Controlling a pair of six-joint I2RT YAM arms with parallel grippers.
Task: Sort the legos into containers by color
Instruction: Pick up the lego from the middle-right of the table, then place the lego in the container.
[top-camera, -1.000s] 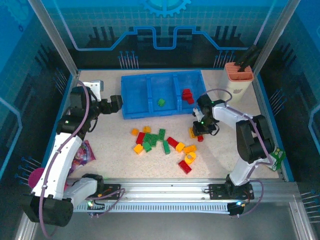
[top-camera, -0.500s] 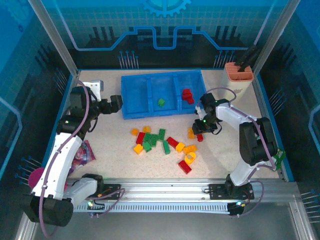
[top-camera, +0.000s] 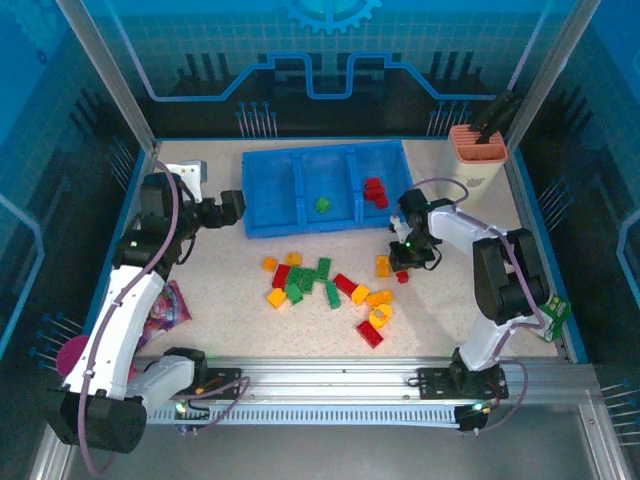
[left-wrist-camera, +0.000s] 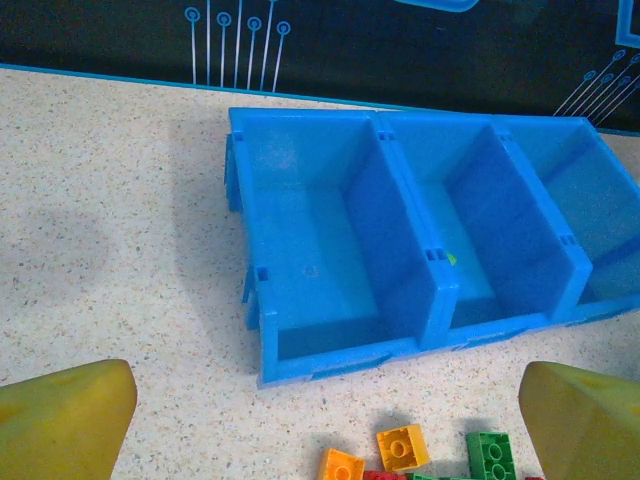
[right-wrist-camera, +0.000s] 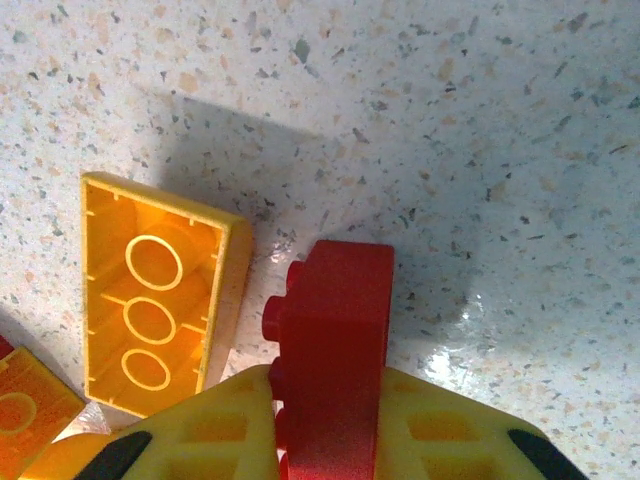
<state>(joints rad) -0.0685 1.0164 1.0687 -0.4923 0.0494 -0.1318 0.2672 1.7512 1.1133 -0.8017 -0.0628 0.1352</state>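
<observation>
- Right end effector (top-camera: 404, 262) is shut tight on a red brick (right-wrist-camera: 335, 330), pinching it edge-on between its yellow fingers (right-wrist-camera: 215, 425) with the studs facing sideways. That narrow grip suits a brick held across its thin side.
- It sits low over the table (top-camera: 460, 300), just in front of the right end of the blue tray (top-camera: 300, 232). Whether the brick has cleared the table I cannot tell.
- An orange brick (right-wrist-camera: 155, 295) lies upside down just beside the held one, apart from it, so the grip looks to have taken the red piece alone.
- The tray's right compartment already holds red bricks (top-camera: 375, 192) and the middle one holds a green brick (top-camera: 322, 204). The held piece most likely belongs in the right compartment, a short carry away.
- The left compartment (left-wrist-camera: 320, 250) looks empty, probably kept for the orange and yellow pieces.
- The loose bricks (top-camera: 320, 285), in red, green and orange, lie scattered on the table in front of the tray, so most of the sorting remains.
- Left end effector (top-camera: 235, 204) is spread wide and holds nothing. It hangs beside the tray's left end, facing the tray, seemingly parked clear of the working arm.
</observation>
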